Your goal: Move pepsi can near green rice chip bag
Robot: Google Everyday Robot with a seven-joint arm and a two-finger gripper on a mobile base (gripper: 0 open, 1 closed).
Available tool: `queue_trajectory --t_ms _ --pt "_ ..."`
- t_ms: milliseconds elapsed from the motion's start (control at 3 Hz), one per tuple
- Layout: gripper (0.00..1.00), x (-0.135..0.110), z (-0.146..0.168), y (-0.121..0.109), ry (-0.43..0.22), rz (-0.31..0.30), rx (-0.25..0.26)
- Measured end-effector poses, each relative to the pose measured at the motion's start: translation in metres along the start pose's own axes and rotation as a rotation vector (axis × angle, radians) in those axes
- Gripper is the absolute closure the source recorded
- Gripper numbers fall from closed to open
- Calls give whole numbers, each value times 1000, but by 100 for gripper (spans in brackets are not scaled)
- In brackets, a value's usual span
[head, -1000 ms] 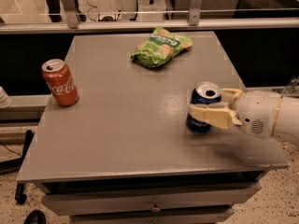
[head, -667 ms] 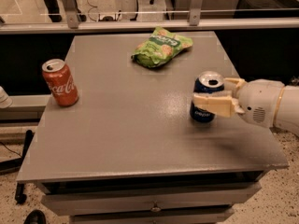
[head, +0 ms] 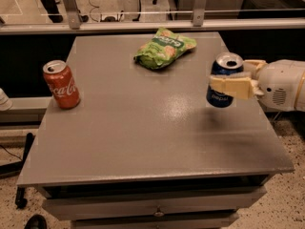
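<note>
- Grey table [head: 143, 137] carries everything.
- Gripper [head: 224, 79] reaches in from 3 o'clock, its fingers clamped on the sides of the pepsi can.
- Green rice chip bag [head: 164, 47] lies flat at the table's 12 o'clock.
- Pepsi can [head: 219, 99] is upright by the 3 o'clock edge, seemingly lifted above its shadow, well apart from the bag at its 10 o'clock.
- Red cola can [head: 62, 85] stands at 9 o'clock.

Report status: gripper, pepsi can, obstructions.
Gripper shut on pepsi can, held above table's right side. Green rice chip bag rear centre. Nothing between; red cola can far left.
</note>
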State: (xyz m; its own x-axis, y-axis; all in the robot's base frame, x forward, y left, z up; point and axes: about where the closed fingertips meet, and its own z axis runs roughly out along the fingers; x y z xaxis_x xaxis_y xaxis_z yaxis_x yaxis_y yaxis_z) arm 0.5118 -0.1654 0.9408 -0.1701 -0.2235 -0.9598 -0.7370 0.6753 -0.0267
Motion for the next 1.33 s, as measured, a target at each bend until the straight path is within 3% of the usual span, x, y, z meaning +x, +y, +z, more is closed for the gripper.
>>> queue_trajectory --t_ms 333,667,1333 --pt "100 -8 11 -8 -19 -25 3" --pt "100 -24 31 -34 -70 -53 4" --pt "100 -61 78 -106 -159 -68 22"
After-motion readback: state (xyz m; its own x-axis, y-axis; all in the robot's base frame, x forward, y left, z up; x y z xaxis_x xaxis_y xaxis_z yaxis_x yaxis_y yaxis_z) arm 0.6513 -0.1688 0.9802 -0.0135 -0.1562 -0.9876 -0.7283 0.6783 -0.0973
